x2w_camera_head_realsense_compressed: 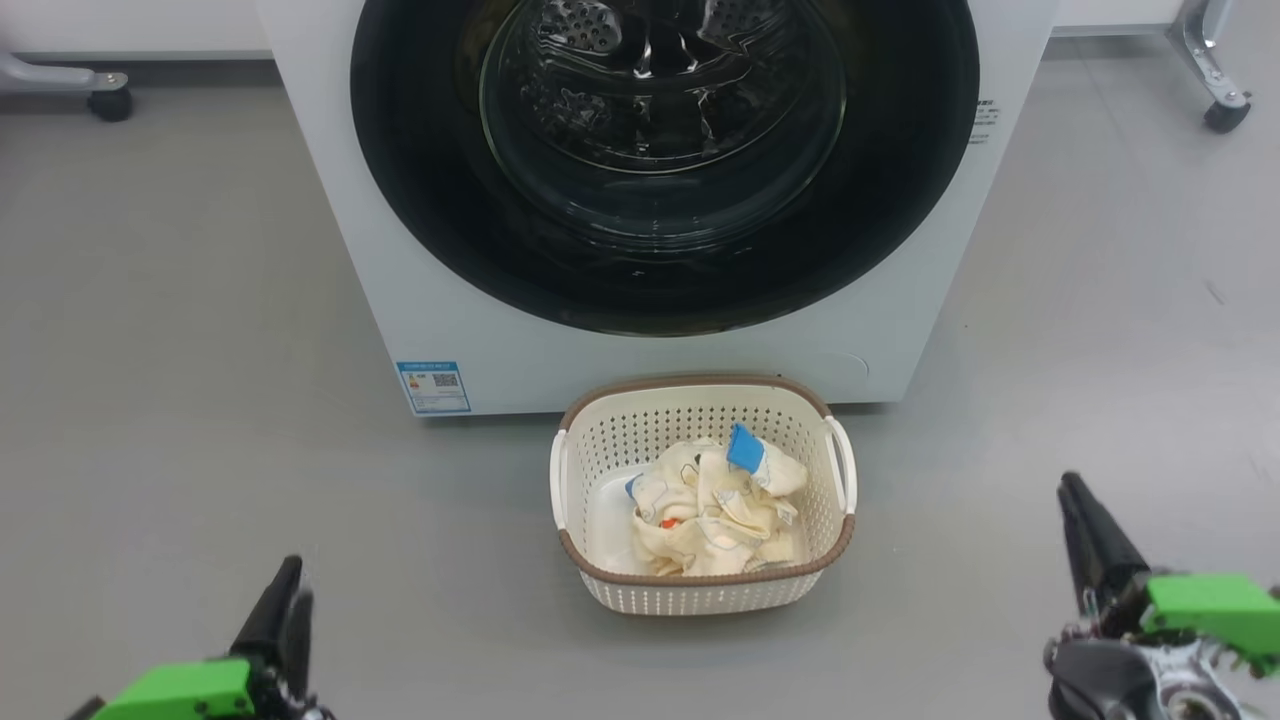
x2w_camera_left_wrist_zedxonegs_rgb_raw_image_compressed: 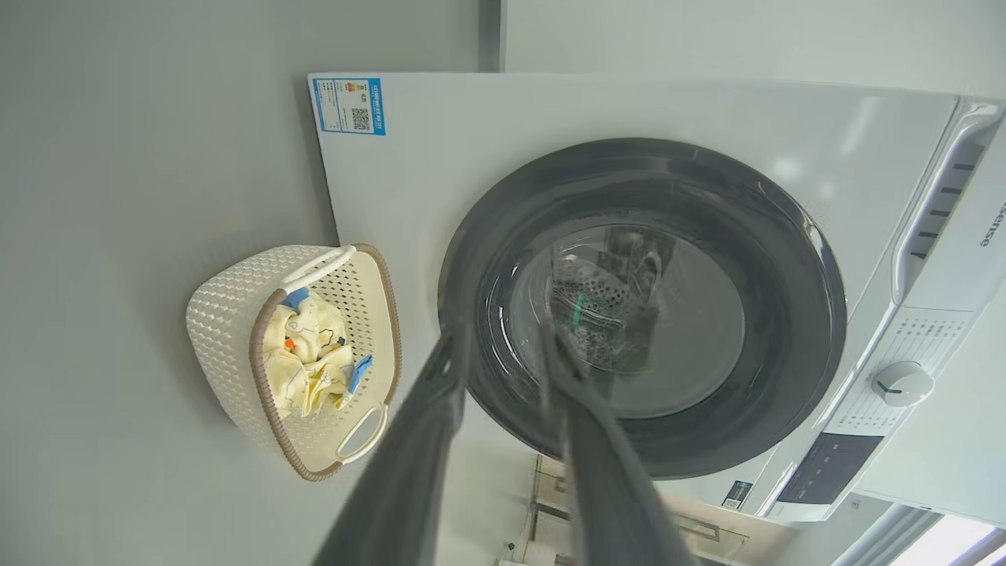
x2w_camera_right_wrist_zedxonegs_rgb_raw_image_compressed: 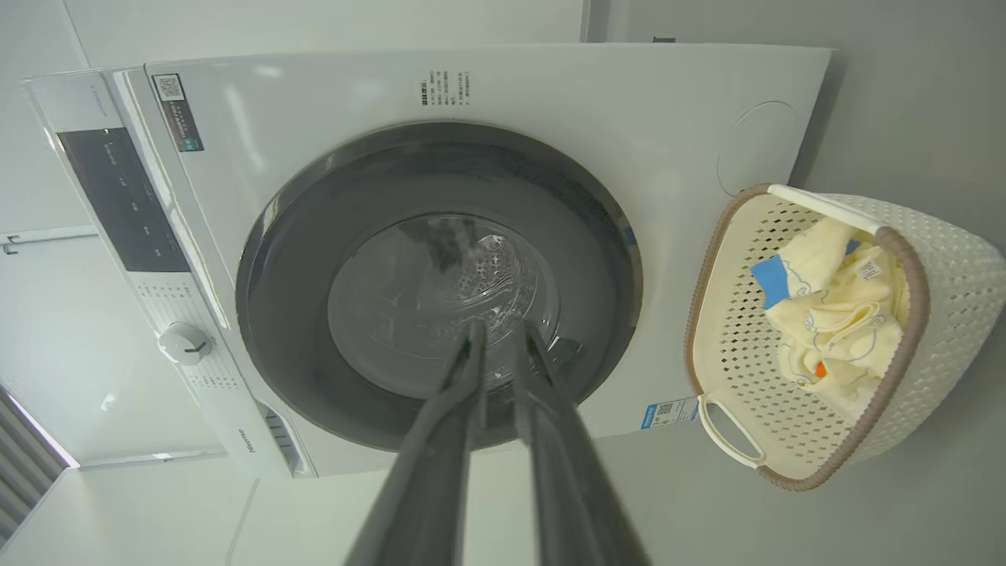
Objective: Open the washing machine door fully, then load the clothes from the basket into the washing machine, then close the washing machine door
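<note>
The washing machine stands ahead, white and front-loading. The washing machine door lies flat against it, closed, with a black rim and a glass bowl. On the floor before it sits the basket, cream with a brown rim. The clothes lie inside it as a cream-yellow bundle with blue patches. My left gripper hovers at the lower left, well short of the basket. Its fingers stand slightly parted in the left wrist view. My right gripper is at the lower right, fingers almost together and empty.
Grey floor spreads on both sides of the machine. Castor wheels of frames stand at the back left and back right. A blue energy sticker marks the machine's lower front. The control dial sits on its top panel.
</note>
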Controlling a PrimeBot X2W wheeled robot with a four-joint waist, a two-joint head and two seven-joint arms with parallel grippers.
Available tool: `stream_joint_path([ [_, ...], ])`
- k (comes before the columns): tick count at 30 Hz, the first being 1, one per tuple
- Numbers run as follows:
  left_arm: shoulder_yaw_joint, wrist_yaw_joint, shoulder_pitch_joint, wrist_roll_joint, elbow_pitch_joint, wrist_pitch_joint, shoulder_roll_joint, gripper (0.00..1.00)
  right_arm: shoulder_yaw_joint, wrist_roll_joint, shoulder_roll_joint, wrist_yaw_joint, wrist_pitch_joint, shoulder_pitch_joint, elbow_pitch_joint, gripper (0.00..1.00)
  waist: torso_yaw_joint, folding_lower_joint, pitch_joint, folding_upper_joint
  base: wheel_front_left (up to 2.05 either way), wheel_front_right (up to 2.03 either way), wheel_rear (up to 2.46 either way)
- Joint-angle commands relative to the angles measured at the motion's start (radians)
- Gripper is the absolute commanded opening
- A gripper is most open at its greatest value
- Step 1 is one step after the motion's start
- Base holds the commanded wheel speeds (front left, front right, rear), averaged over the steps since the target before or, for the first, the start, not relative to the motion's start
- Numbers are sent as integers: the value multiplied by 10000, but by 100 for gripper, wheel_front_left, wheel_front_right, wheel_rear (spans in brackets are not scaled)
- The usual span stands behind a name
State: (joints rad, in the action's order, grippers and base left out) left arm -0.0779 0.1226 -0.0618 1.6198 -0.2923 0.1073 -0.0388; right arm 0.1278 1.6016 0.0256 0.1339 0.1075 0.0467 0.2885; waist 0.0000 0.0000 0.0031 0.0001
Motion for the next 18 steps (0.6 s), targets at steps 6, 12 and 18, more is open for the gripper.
stream_joint_path([
  [6, 77, 3, 32, -40, -64, -60, 26, 100, -10, -33, -11, -3, -51, -62, 79, 100, -3, 0, -1, -1, 0, 0, 0],
  [12, 168, 7, -35, -81, 50, -164, 19, 100, 6, -103, 11, -4, -158, -28, -36, 100, -3, 0, -5, -1, 0, 0, 0],
  [18, 254, 11, -105, -127, 162, -263, 5, 100, -3, -235, 44, -6, -255, 15, -76, 100, 1, 0, -6, -1, 0, 0, 0],
])
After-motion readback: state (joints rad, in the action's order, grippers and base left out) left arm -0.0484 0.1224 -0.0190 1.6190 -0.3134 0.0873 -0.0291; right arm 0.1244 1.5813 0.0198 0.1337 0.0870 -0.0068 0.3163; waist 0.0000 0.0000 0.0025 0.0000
